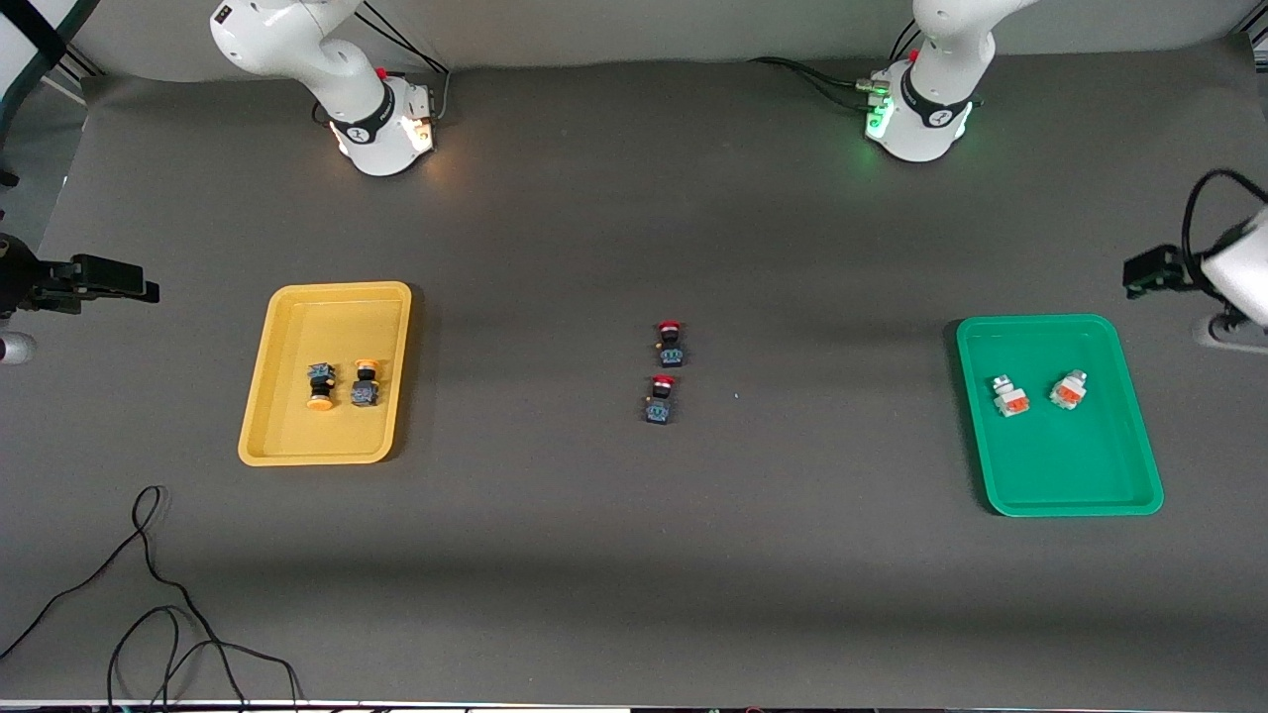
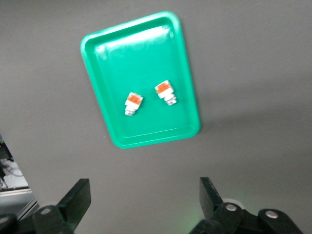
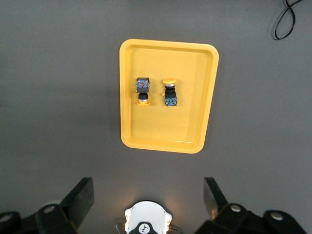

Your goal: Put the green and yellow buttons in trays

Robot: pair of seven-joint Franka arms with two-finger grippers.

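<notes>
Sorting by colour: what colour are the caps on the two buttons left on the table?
Red caps, dark bodies; clearest in the front view.

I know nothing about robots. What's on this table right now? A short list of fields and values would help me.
yellow tray: holds two yellow-capped buttons, side by side
green tray: holds two whitish-grey blocks with orange faces
table middle: two red-capped buttons, in no tray
left gripper: open, high over the green tray, empty
right gripper: open, high over the yellow tray, empty
sorting: not finished
</notes>
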